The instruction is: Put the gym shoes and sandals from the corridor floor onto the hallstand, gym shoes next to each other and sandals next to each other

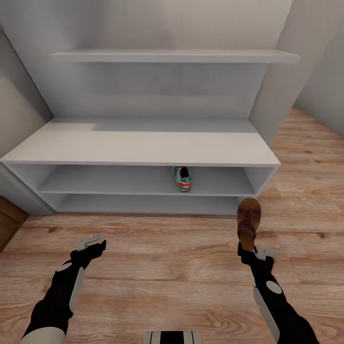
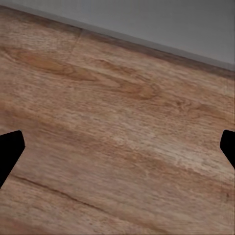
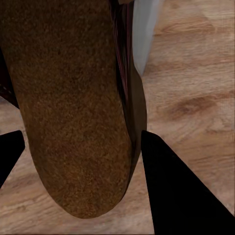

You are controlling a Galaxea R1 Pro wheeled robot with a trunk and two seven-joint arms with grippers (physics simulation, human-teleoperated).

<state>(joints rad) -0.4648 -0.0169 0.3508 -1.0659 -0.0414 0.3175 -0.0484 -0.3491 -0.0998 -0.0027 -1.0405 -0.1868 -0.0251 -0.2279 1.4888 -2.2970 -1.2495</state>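
Right gripper [image 1: 249, 248] — closed on a sandal [image 1: 249, 220] at its heel end. The sandal is carried toe-forward, footbed up, at 12 o'clock from the gripper, clear of the corridor floor [image 1: 157, 258]; the heel grip is judged to leave the toe free to be slid into a shelf. In the right wrist view the tan footbed [image 3: 68, 107] is seen between the dark fingers [image 3: 171, 191].

Left gripper [image 1: 91, 242] — spread open, nothing held, over bare planks; it is judged to be kept free for the next pickup.

Hallstand [image 1: 143, 148] — set ahead at 12 o'clock from the robot, its lower right corner close beyond the sandal's toe.

Gym shoe [image 1: 182, 178] — one lodged heel-outward on the upper open shelf, at roughly 11 o'clock from the right gripper, well apart from it. Space beside it is left for its partner.
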